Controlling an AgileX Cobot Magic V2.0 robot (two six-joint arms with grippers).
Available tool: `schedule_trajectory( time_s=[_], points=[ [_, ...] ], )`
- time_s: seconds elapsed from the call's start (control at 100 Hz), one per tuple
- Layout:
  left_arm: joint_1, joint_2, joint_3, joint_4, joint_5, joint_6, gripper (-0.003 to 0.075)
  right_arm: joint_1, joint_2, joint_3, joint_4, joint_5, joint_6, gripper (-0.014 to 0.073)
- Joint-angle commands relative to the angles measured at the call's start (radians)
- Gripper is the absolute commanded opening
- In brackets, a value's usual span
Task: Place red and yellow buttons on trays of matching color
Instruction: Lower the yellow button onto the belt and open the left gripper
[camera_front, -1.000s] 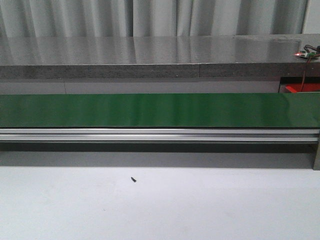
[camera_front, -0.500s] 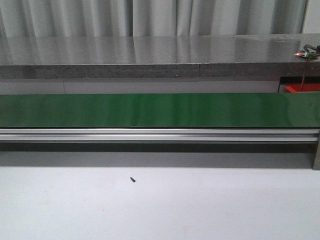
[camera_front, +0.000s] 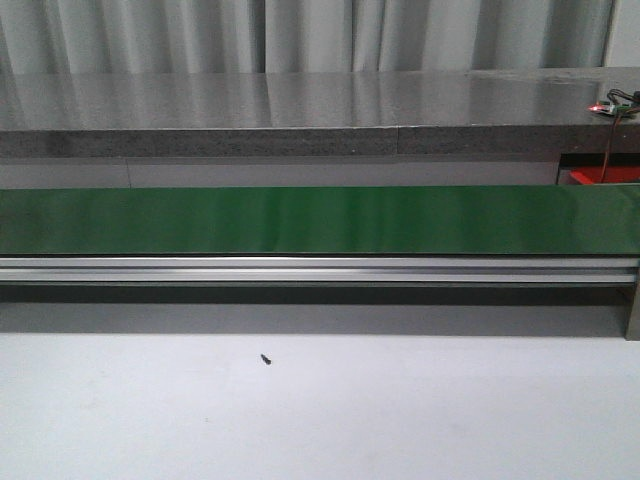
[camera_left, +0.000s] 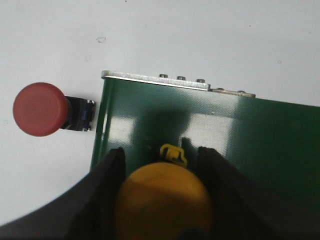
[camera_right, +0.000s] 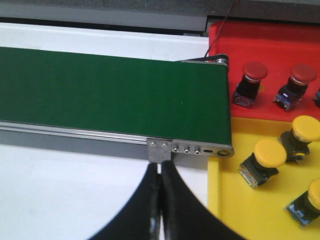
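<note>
- Across the front view, the green conveyor belt (camera_front: 320, 220) runs the full width and carries nothing; it matches the two earlier front views, so no button has entered this stretch in the last second. Neither arm appears in this view.
- On the white table (camera_front: 400, 420), one small dark speck (camera_front: 266, 358) lies in the same place throughout.
- At the belt's far end, seen from the right wrist, the red tray (camera_right: 280, 45) holds two red buttons (camera_right: 250, 82) in full view, and the yellow tray (camera_right: 240, 210) beside it holds three yellow buttons (camera_right: 264, 161); sorting is judged well under way.
- Right gripper (camera_right: 161, 200): fingers pressed together, grasping nothing, poised just off the belt's end roller.
- Left gripper (camera_left: 162, 195): jaws closed around a yellow button (camera_left: 165, 200) above the belt's other end, judged ready for release onto the belt.
- Beside that end, a red button (camera_left: 40, 109) stands upright on the table, touching or nearly touching the belt frame, not yet loaded.
</note>
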Motion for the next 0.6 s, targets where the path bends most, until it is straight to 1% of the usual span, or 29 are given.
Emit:
schedule_trajectory(
  time_s=[0.0, 0.15, 0.22, 0.26, 0.45, 0.59],
  points=[
    [-0.006, -0.049, -0.024, -0.009, -0.05, 0.005, 0.0248, 0.0, 0.001, -0.026, -0.004, -0.069, -0.006, -0.0066],
    [-0.006, -0.049, -0.024, -0.011, -0.046, 0.023, 0.0467, 0.0, 0.001, -0.026, -0.004, -0.069, -0.006, -0.0066],
    [-0.006, -0.049, -0.024, -0.013, -0.046, 0.023, 0.053, 0.0, 0.001, -0.026, -0.004, -0.069, -0.006, -0.0066],
    [-0.006, -0.052, -0.024, -0.021, -0.046, 0.023, 0.0542, 0.0, 0.001, -0.026, -0.004, -0.069, -0.006, -0.0066],
    [-0.006, -0.081, -0.024, -0.08, -0.05, 0.032, 0.0537, 0.0, 0.001, -0.026, -0.004, -0.069, -0.006, -0.0066],
    [-0.006, -0.127, -0.024, -0.097, -0.089, 0.032, 0.0537, 0.0, 0.001, -0.026, -0.004, -0.069, -0.006, -0.0066]
  ],
)
